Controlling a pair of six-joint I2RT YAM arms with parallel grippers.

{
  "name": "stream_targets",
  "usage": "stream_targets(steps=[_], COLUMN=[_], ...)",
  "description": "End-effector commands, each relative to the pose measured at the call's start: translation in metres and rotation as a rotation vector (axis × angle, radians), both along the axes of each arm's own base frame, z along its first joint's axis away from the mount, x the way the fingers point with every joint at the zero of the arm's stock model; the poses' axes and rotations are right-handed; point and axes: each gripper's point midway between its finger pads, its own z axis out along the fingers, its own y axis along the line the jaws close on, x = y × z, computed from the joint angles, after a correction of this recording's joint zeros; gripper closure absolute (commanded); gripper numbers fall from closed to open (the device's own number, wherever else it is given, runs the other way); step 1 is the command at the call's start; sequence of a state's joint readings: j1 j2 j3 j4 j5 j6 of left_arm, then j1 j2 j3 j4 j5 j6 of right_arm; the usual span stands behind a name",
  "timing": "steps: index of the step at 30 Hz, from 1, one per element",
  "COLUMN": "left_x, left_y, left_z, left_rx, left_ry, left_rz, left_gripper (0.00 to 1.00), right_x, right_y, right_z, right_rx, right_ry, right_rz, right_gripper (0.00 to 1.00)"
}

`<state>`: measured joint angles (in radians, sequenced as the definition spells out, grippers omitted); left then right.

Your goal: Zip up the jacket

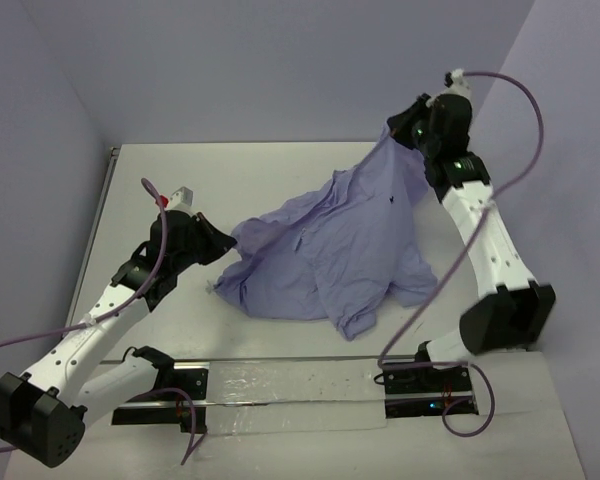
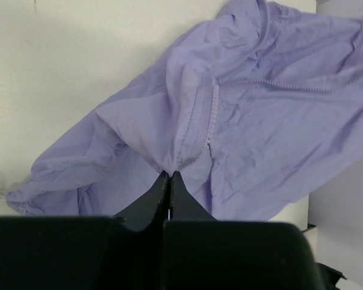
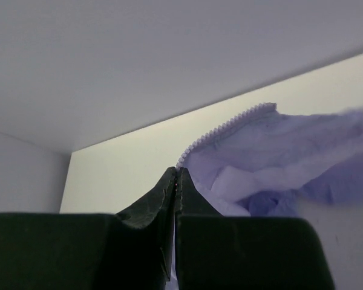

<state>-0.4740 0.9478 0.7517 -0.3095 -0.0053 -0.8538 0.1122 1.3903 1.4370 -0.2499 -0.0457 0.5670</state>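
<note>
The lavender jacket (image 1: 330, 250) lies crumpled on the white table, stretched between both arms. My left gripper (image 1: 223, 243) is shut on the jacket's left edge; in the left wrist view its tips (image 2: 169, 175) pinch the fabric just below the ribbed hem band (image 2: 199, 130), with the zipper teeth (image 2: 278, 84) running off to the right. My right gripper (image 1: 400, 135) is shut on the jacket's far end and holds it lifted above the table at the back right. In the right wrist view its tips (image 3: 178, 171) clamp the zipper edge (image 3: 224, 130) of the jacket (image 3: 278, 169).
The table's left edge (image 1: 105, 200) and the back wall are close. A clear plastic strip (image 1: 280, 385) lies between the arm bases at the front. Purple cables loop from both arms. A small clear object (image 1: 210, 288) lies by the jacket's left sleeve.
</note>
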Motion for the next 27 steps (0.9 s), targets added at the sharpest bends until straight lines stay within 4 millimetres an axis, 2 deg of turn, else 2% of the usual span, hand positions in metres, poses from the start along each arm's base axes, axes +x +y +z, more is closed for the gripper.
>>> stream_targets(steps=[1, 2, 3, 5, 6, 7, 8, 10, 12, 15, 16, 18, 19, 21, 22, 23, 24, 25, 26, 27], left_x=[0.008, 0.008, 0.008, 0.008, 0.007, 0.007, 0.006, 0.004, 0.003, 0.002, 0.002, 0.002, 0.003, 0.003, 0.004, 0.004, 0.005, 0.004, 0.004, 0.005], left_y=[-0.012, -0.015, -0.015, -0.016, -0.015, -0.014, -0.014, -0.014, -0.013, -0.012, -0.011, -0.010, -0.009, -0.006, -0.005, -0.004, -0.002, -0.002, -0.002, -0.001], left_z=[0.024, 0.024, 0.025, 0.025, 0.025, 0.026, 0.025, 0.024, 0.022, 0.018, 0.017, 0.017, 0.017, 0.017, 0.018, 0.019, 0.021, 0.023, 0.023, 0.025], left_rx=[-0.052, -0.055, -0.054, -0.049, -0.048, -0.049, -0.051, -0.051, -0.047, -0.041, -0.039, -0.034, -0.032, -0.023, -0.022, -0.022, -0.024, -0.026, -0.026, -0.027], left_ry=[-0.051, -0.045, -0.041, -0.036, -0.036, -0.042, -0.043, -0.045, -0.038, -0.029, -0.028, -0.028, -0.031, -0.030, -0.034, -0.037, -0.046, -0.054, -0.055, -0.059], left_rz=[-0.043, -0.053, -0.057, -0.062, -0.062, -0.058, -0.059, -0.061, -0.061, -0.059, -0.058, -0.048, -0.046, -0.031, -0.022, -0.016, -0.008, -0.007, -0.008, -0.006], left_gripper=[1.00, 1.00, 1.00, 1.00, 1.00, 1.00, 1.00, 1.00, 1.00, 1.00, 1.00, 1.00, 1.00, 1.00, 1.00, 1.00, 1.00, 1.00, 1.00, 1.00], right_x=[0.061, 0.077, 0.084, 0.084, 0.080, 0.076, 0.068, 0.050, 0.034, 0.000, -0.014, -0.044, -0.054, -0.084, -0.091, -0.103, -0.123, -0.136, -0.142, -0.150], right_y=[0.028, 0.032, 0.038, 0.046, 0.051, 0.047, 0.048, 0.045, 0.044, 0.048, 0.050, 0.069, 0.073, 0.100, 0.100, 0.109, 0.127, 0.132, 0.139, 0.142], right_z=[-0.087, -0.119, -0.129, -0.124, -0.117, -0.131, -0.105, -0.106, -0.091, -0.077, -0.066, -0.093, -0.102, -0.125, -0.136, -0.148, -0.164, -0.183, -0.188, -0.202], right_rx=[-0.132, -0.180, -0.211, -0.251, -0.256, -0.268, -0.248, -0.237, -0.231, -0.254, -0.259, -0.292, -0.297, -0.314, -0.323, -0.341, -0.374, -0.393, -0.405, -0.415], right_ry=[0.247, 0.329, 0.371, 0.380, 0.362, 0.392, 0.321, 0.312, 0.269, 0.220, 0.192, 0.226, 0.238, 0.269, 0.294, 0.315, 0.338, 0.376, 0.385, 0.416], right_rz=[0.043, 0.029, 0.022, 0.007, 0.010, 0.000, -0.006, -0.010, -0.011, 0.004, 0.014, 0.087, 0.111, 0.231, 0.239, 0.269, 0.320, 0.333, 0.358, 0.361], right_gripper=[0.80, 0.62, 0.54, 0.35, 0.33, 0.29, 0.26, 0.24, 0.23, 0.22, 0.22, 0.22, 0.23, 0.25, 0.25, 0.24, 0.24, 0.23, 0.23, 0.23])
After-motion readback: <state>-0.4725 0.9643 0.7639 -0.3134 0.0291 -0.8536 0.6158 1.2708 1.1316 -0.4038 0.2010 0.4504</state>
